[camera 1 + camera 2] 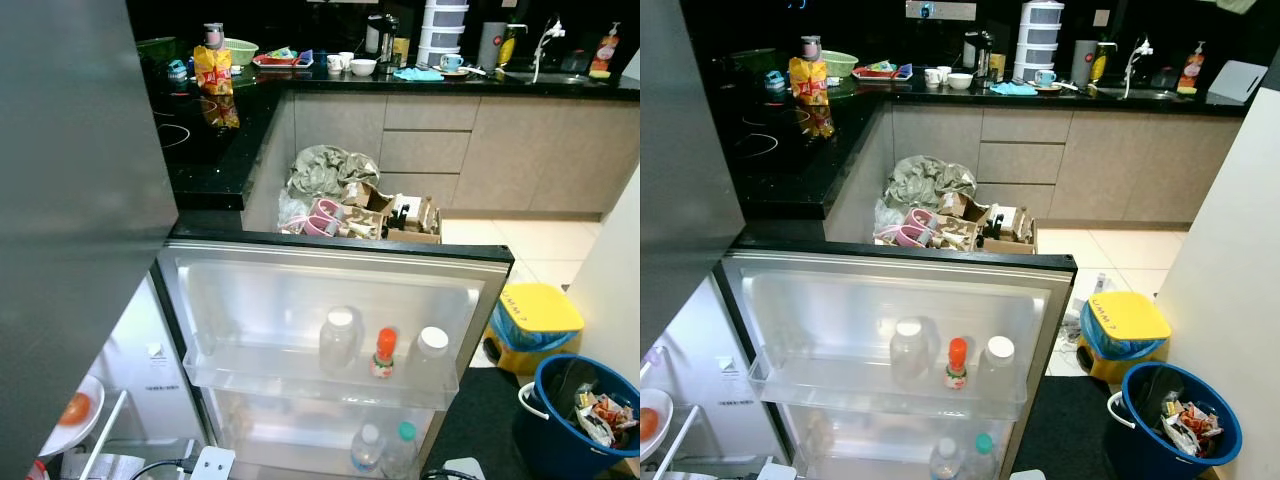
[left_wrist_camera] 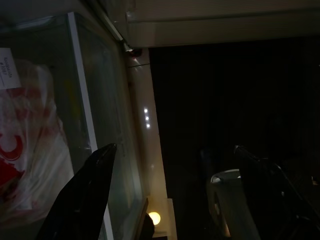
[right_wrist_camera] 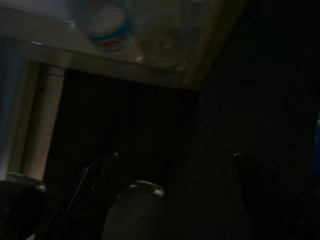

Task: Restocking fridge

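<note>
The fridge door (image 1: 330,262) stands open in front of me. Its upper door shelf (image 1: 300,380) holds a clear jar with a white lid (image 1: 339,340), a small red-capped sauce bottle (image 1: 384,353) and another white-lidded jar (image 1: 431,350). Two bottles (image 1: 367,447) stand on the shelf below, one with a green cap (image 1: 404,436). Inside the fridge at the lower left is a plate with a tomato (image 1: 75,410). My left gripper (image 2: 172,150) is open beside a glass-fronted drawer holding a red and white bag (image 2: 30,165). In the dark, my right gripper (image 3: 175,155) is open and holds nothing.
A grey upper fridge door (image 1: 70,200) fills the left. A blue bucket of rubbish (image 1: 585,415) and a yellow-lidded bin (image 1: 535,320) stand on the floor at the right. Boxes and bags (image 1: 350,200) are piled beyond the door. The black counter (image 1: 210,140) carries a snack bag (image 1: 212,70).
</note>
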Controlling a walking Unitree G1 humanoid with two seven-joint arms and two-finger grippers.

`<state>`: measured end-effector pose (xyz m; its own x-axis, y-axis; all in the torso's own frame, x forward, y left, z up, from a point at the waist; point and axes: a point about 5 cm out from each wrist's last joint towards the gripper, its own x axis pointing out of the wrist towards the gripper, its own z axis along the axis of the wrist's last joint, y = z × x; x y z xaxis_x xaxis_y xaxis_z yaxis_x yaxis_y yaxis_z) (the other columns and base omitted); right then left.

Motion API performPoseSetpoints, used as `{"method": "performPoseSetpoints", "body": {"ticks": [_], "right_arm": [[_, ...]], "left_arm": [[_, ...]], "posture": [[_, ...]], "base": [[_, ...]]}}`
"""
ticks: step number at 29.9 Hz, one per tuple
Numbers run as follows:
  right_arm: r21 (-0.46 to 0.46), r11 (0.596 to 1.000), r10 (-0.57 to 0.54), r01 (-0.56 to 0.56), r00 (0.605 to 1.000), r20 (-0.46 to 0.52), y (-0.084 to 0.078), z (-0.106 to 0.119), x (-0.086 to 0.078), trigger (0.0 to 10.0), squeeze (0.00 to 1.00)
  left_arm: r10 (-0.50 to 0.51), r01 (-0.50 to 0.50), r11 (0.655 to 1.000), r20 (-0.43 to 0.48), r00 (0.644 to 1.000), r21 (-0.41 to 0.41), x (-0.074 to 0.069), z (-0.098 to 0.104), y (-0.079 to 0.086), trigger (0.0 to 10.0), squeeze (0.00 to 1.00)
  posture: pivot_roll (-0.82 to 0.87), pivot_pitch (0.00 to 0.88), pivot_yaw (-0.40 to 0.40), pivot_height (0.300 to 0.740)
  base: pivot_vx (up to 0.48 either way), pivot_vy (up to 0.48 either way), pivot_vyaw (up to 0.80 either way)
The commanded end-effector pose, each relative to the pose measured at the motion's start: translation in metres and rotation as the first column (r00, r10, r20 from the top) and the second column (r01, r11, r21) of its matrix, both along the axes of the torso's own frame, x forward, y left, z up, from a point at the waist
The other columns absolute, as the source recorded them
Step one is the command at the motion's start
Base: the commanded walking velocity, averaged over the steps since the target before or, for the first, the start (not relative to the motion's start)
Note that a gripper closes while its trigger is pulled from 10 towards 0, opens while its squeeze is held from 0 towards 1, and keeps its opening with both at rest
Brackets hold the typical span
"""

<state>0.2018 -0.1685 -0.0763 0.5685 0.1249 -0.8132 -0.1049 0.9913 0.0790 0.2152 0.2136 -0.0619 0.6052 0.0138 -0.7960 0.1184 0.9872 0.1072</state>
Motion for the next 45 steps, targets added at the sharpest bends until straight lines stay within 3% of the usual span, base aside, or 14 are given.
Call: {"method": "performPoseSetpoints", "body": {"ticks": [1,9,16,36,45], "right_arm": [[0.002,1.000,-0.014,0.014,1.000,-0.004,-0.003,-0.001,-0.003,10.0,0.00],[-0.004,0.999,0.038,-0.038,0.999,0.000,-0.001,0.000,-0.002,10.0,0.00],[-0.011,0.999,0.042,-0.042,0.999,0.014,-0.010,0.003,0.003,10.0,0.00],[0.012,0.999,0.047,-0.047,0.998,0.040,-0.007,0.009,0.012,10.0,0.00],[0.022,0.999,0.043,-0.045,0.998,0.052,-0.005,0.011,0.016,10.0,0.00]], "left_arm": [[0.007,-0.007,1.000,-0.015,1.000,-0.008,-0.004,-0.003,-0.003,10.0,0.00],[0.030,-0.030,1.000,0.027,0.999,0.005,0.004,0.003,0.003,10.0,0.00],[0.025,-0.025,1.000,0.059,0.998,0.003,0.013,0.009,0.004,10.0,0.00],[0.025,-0.023,1.000,0.076,0.997,-0.016,0.019,0.012,-0.004,10.0,0.00],[0.034,-0.034,0.999,0.097,0.995,0.001,0.023,0.015,-0.006,10.0,0.00]], "posture": [[-0.07,0.078,-0.019,0.740],[-0.07,0.079,-0.030,0.740],[-0.07,0.073,-0.035,0.740],[-0.08,0.076,-0.026,0.740],[-0.08,0.075,-0.024,0.740]], "base": [[0.000,-0.296,0.00],[0.000,-0.294,0.00],[0.000,-0.290,0.00],[0.000,-0.288,0.00],[0.000,0.000,0.00]]}}
